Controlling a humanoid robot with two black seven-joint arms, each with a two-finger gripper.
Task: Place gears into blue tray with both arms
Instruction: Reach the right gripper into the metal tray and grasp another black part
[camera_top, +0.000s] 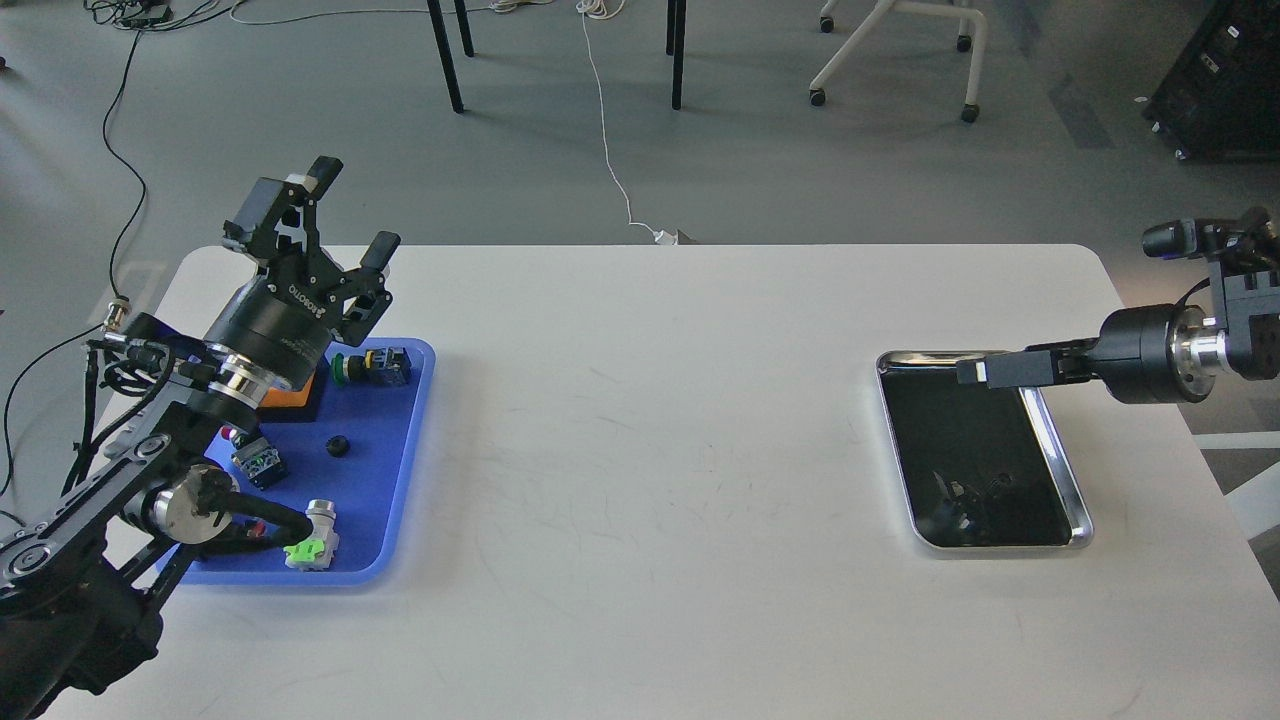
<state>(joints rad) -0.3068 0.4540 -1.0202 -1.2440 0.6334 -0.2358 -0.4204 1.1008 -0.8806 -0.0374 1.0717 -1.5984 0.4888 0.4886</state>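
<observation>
At the left of the frame, the left black gripper (345, 215) stands with its fingers spread apart and empty, above the bright blue plastic tray (405, 470). One tiny black gear (338, 446) lies in this tray. At the right, the right black gripper (975, 372) points over the steel-rimmed black tray (1060, 470); whether its jaws are apart, I cannot tell.

This looks like a robotics lab or workshop: a white tabletop (650, 450) stands on a grey floor (560, 160) with loose cables (610, 150), black table legs (450, 60), a wheeled chair base (890, 60).
</observation>
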